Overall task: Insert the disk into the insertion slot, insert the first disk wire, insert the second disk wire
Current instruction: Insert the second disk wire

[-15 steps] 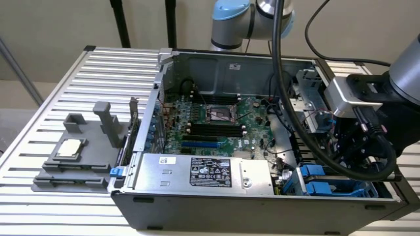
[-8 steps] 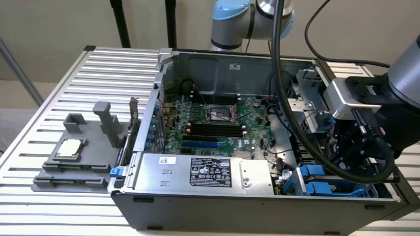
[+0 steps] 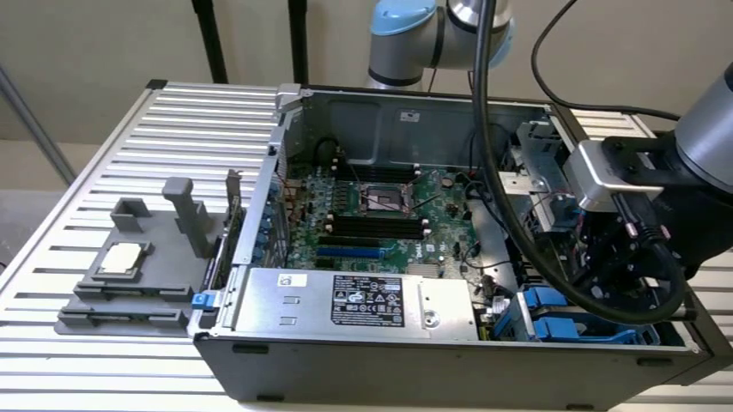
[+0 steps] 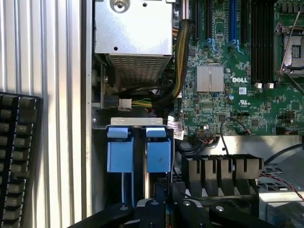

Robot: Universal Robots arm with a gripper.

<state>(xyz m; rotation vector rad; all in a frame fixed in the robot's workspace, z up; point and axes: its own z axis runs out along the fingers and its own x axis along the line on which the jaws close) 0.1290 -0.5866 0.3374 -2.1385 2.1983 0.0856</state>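
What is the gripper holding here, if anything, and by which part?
It cannot be told. The gripper hangs above the blue clips of the insertion slot inside the computer case, but no grasp on anything is visible.

Place: a robotics lab or test workshop, probably.
Bench (image 3: pixel 137 112): ribbed aluminium slats, bare and industrial.
Work piece: an opened desktop computer case (image 3: pixel 458 378), motherboard (image 3: pixel 378 215) exposed.
Fixture: grey moulded jig (image 3: pixel 137 275) holding a chip.
Machine: Universal Robots arm (image 3: pixel 435 34) with trailing black cables (image 3: pixel 493 129).
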